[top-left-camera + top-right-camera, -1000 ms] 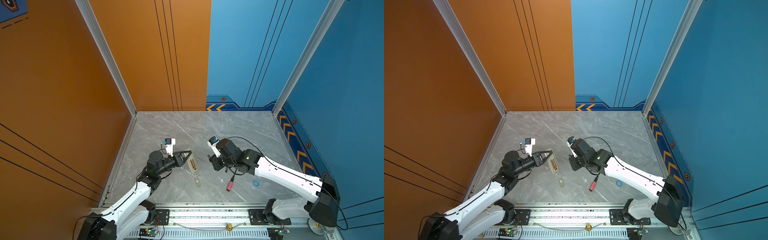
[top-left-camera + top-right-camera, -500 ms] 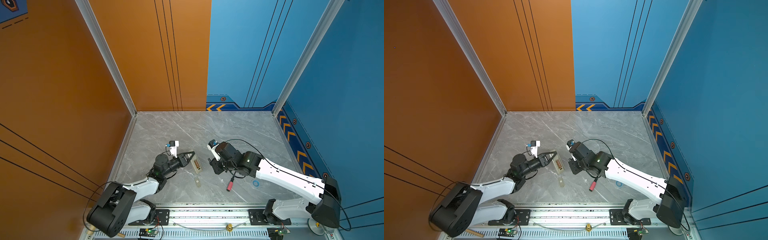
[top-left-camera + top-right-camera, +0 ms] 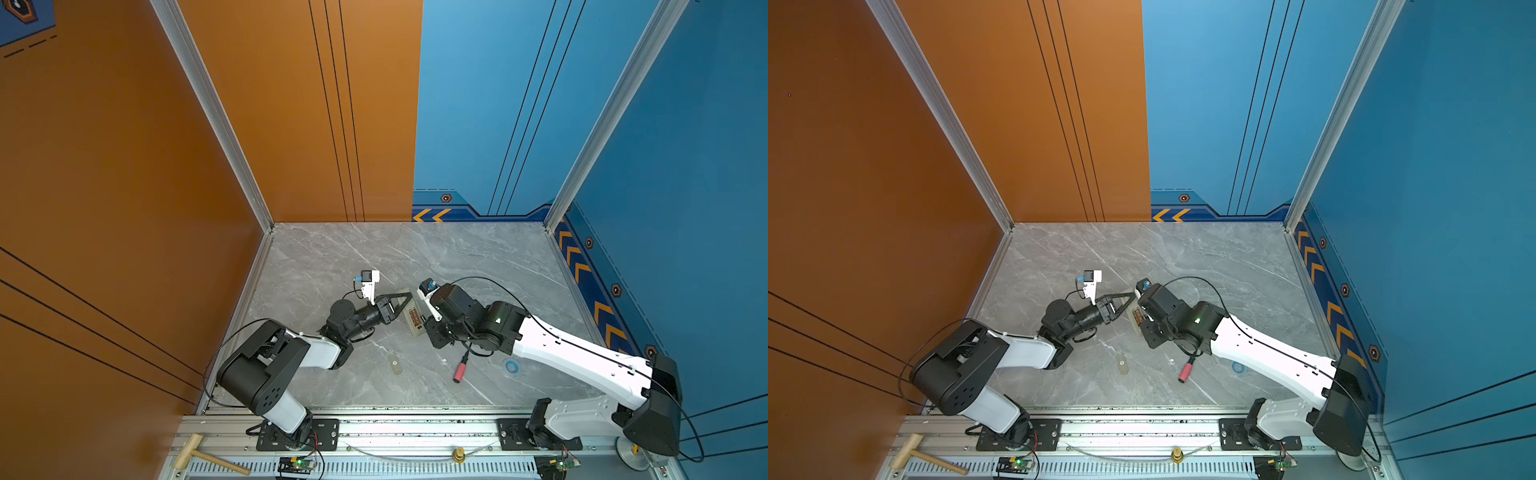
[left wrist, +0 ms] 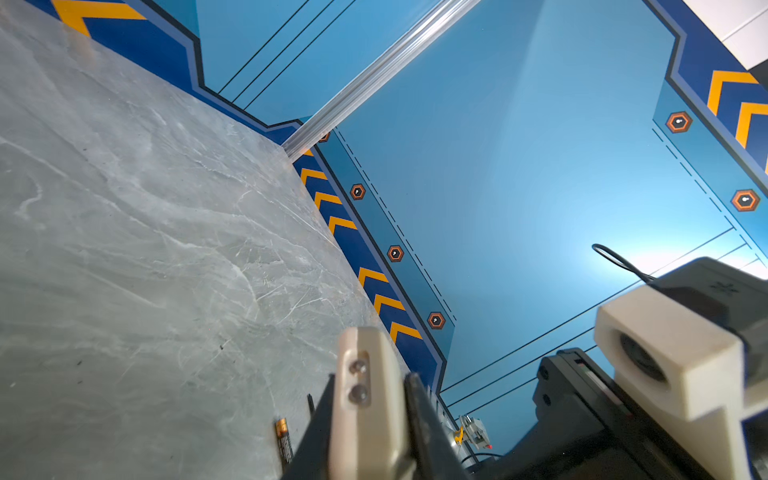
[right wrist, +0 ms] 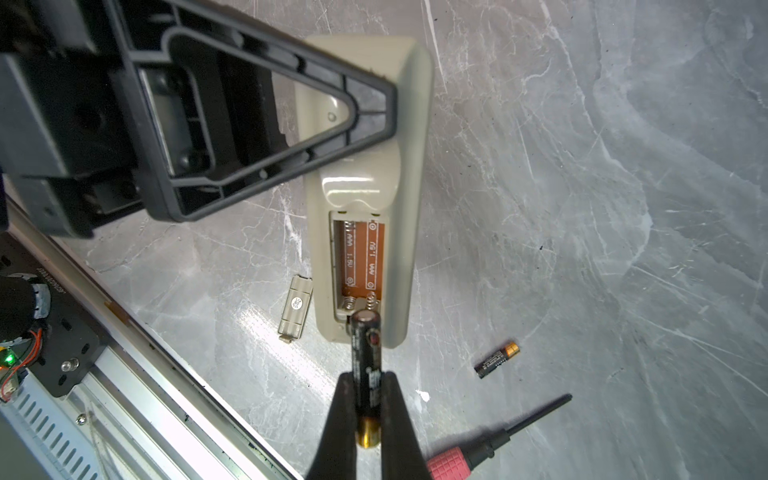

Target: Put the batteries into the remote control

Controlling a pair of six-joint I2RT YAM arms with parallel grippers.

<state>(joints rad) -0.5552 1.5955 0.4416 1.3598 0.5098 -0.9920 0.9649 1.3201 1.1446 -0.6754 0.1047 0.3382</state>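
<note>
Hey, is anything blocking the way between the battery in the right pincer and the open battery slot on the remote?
Nothing visible. The battery in the right pincer points at the spring end of the remote, whose slot is uncovered and empty. The cover lies on the table beside it.

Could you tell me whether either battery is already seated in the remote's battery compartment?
No, the compartment is empty: one battery is between the right fingers, the other battery lies on the table.
</note>
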